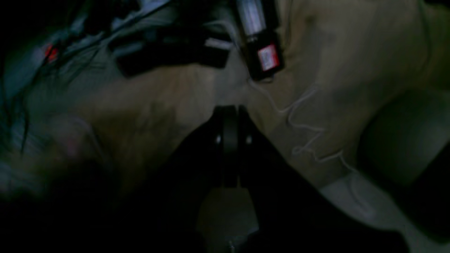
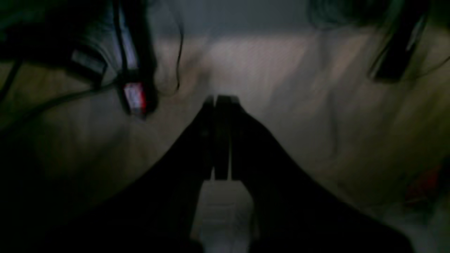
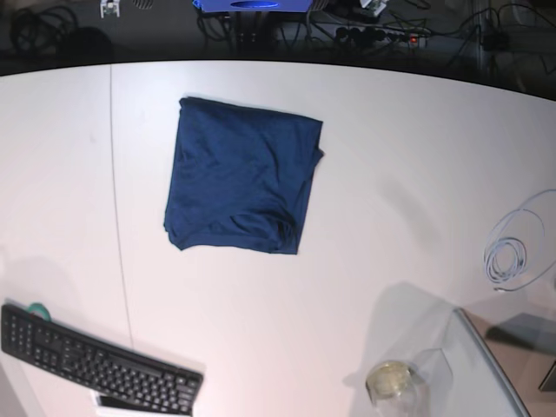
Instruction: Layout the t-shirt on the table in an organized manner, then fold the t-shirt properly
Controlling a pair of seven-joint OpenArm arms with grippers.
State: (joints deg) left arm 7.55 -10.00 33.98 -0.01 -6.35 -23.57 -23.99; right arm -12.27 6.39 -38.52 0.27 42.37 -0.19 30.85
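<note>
T-shirt: we see the t-shirt (image 3: pixel 241 187) lying folded into a rough dark navy square in the upper left-centre of the base view, flat on the worktop (image 3: pixel 382 174), with a few creases near its lower edge.
Worktop: white, with a thin dark seam (image 3: pixel 117 217) running down the left part of the frame, just left of the shirt and apart from it.
Left claw: in the left wrist view we see the left claw (image 1: pixel 230 112) at frame centre with its jaws pressed together and nothing between them; the picture is dark and blurred, so what lies behind it we can only guess to be cables and gear.
Right claw: the right claw (image 2: pixel 219 102) at frame centre is likewise closed up tight and empty.
Lower left: a black keyboard (image 3: pixel 95 360).
Right edge: a coiled white cable (image 3: pixel 512 252).
Bottom right: a glass jar (image 3: pixel 391 382) beside a glass panel (image 3: pixel 491 365).
</note>
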